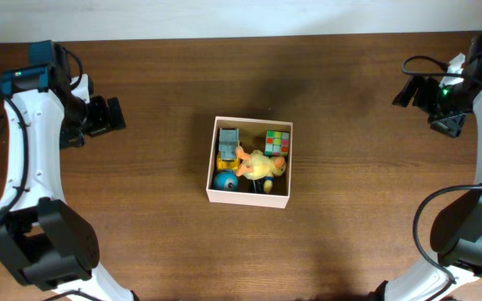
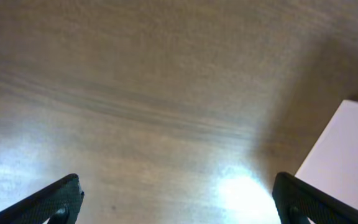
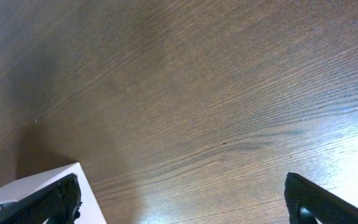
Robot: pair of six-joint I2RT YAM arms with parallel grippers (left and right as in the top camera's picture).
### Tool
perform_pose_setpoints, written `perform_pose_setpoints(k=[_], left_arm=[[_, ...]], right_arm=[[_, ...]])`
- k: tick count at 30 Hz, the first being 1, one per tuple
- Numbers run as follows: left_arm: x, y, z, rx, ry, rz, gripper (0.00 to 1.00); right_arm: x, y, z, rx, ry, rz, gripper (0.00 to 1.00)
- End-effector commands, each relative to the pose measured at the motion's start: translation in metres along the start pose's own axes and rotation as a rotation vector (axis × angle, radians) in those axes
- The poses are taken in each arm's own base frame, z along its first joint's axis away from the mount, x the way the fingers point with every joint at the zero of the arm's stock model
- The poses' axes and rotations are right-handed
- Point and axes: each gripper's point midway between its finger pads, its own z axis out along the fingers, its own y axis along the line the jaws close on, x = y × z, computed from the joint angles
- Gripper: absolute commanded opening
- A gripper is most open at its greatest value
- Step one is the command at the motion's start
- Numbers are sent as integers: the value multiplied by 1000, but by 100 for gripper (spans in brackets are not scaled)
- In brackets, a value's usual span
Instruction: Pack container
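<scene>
The container [image 1: 210, 177], a square white-walled box, stands at the table's middle. It holds a yellow duck toy [image 1: 261, 166], a colourful cube [image 1: 278, 141], a blue ball [image 1: 225, 180] and a grey-and-yellow toy [image 1: 228, 143]. My left gripper [image 1: 107, 115] is open and empty at the far left, well away from the box. My right gripper [image 1: 410, 90] is open and empty at the far right. A white wall of the container shows at the right edge of the left wrist view [image 2: 347, 162] and at the lower left of the right wrist view [image 3: 39, 196].
The table is dark brown wood [image 1: 358, 209]. A pale wall edge runs along the back [image 1: 224, 17]. The arm bases stand at the front left [image 1: 53, 251] and the front right [image 1: 467, 242].
</scene>
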Motion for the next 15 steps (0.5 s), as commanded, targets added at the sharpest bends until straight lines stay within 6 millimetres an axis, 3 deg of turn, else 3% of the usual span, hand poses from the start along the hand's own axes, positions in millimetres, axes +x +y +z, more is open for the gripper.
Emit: perform_pose_setpoints(k=[1,5,9,11,15], left_arm=[[-13,1,-56,-13,-191,1,99],[-33,-19,-124,29,-469,49,99],[-40,-47,-201,91,-770,116,99],[-37,-60,-238,126,-924,147,99],[-17,-74,-281,187,-1138,189,99]], right_arm=[[-4,3,-12,-17,-30,5,99],[-4,3,-12,-18,-30,5,99],[-4,3,-12,-17,-30,5,99],[-4,3,-11,-17,-30,5,99],[-4,3,-12,-17,-30,5,99]])
